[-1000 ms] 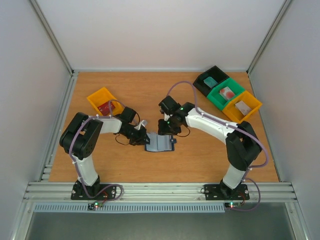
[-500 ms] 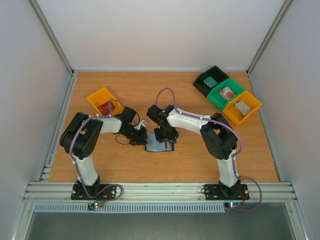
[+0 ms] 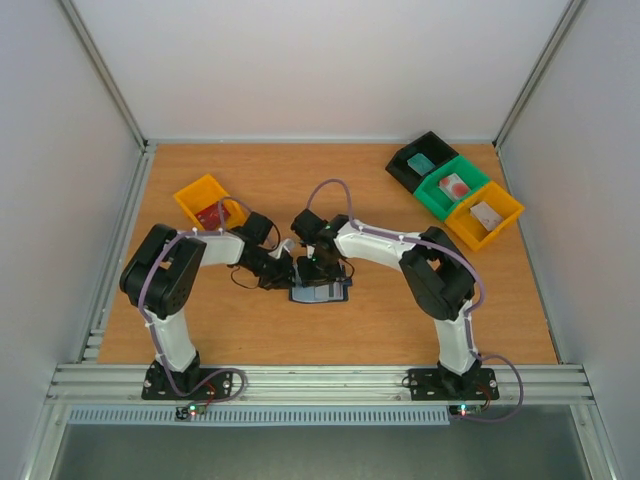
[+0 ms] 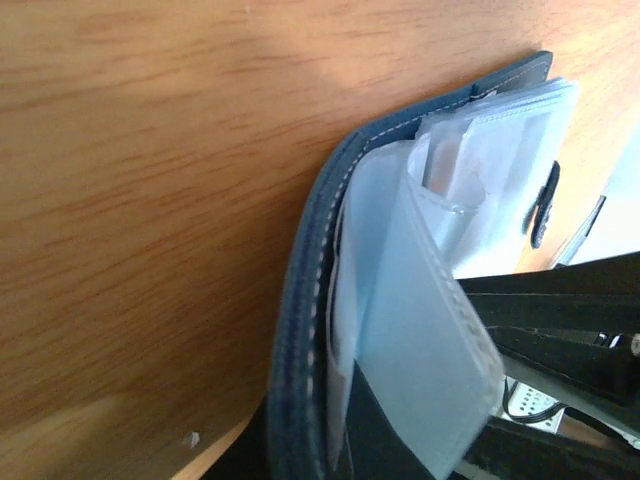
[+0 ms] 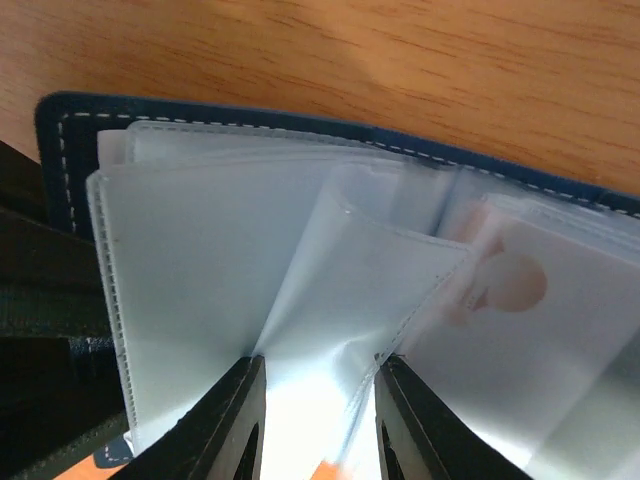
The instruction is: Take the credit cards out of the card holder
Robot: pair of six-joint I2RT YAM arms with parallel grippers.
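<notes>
Now my left claw is closed on the card holder at its edge; my right claw stands half-open astride a clear pocket, which only its wrist view shows.

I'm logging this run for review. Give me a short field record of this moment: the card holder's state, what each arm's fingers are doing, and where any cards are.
card holder: lying open on the table, clear sleeves fanned up
left gripper: shut on the card holder's left edge
right gripper: fingers apart, one clear sleeve standing between them; a firm pinch cannot be told
pale card: inside a pocket, not out yet
yellow bin: far left, holds something red
</notes>
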